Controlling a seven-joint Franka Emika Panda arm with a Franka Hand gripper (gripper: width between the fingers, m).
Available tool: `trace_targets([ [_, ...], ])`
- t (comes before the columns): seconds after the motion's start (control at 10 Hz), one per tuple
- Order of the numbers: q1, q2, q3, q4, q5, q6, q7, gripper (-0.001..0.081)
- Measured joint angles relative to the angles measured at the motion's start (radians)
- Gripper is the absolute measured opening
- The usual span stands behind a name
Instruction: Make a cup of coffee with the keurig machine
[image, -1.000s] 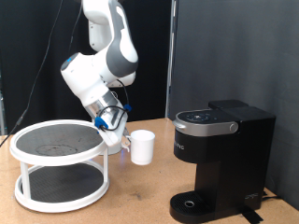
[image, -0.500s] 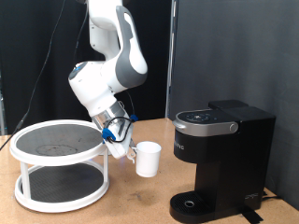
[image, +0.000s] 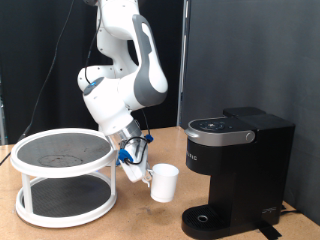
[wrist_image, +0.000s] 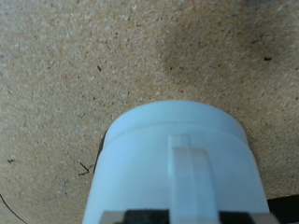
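Exterior view – arm: the white Franka arm reaches down from the top of the picture, its wrist bent toward the exterior view's right
Exterior view – gripper: the two-finger gripper (image: 141, 176) sits low, between the stand and the machine, pinching the cup by its handle side
Exterior view – cup: the small plain white ceramic mug (image: 164, 183), upright with its mouth up, hangs at the gripper's tip close above the table, just to the left of the machine's base; whether its bottom touches the table I cannot tell
Exterior view – keurig machine: the boxy matte-black coffee maker (image: 237, 170) stands at the exterior view's right, rounded lid down, grey control ring on top, round drip tray at its foot with nothing on it
Exterior view – stand: a white two-tier round stand (image: 64, 176) with dark shelf surfaces stands at the exterior view's left, near the arm
Exterior view – table: a light wooden table (image: 150, 222) carries stand and machine
Wrist view – cup: the white mug (wrist_image: 175, 168) fills the lower middle, its handle running toward the camera between dark finger edges at the picture's border
Wrist view – table: speckled chipboard (wrist_image: 75, 65) lies behind the mug
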Motion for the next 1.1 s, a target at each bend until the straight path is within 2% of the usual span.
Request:
trace_targets([
  [0.2,0.006,0.017,0.029,0.01,0.058,0.012,-0.04,0.0003],
  [0.7,0.025,0.064,0.107,0.054,0.16,0.08,-0.056,0.0003],
  [1.1,0.029,0.12,0.15,0.109,0.19,0.124,-0.056,0.0003],
])
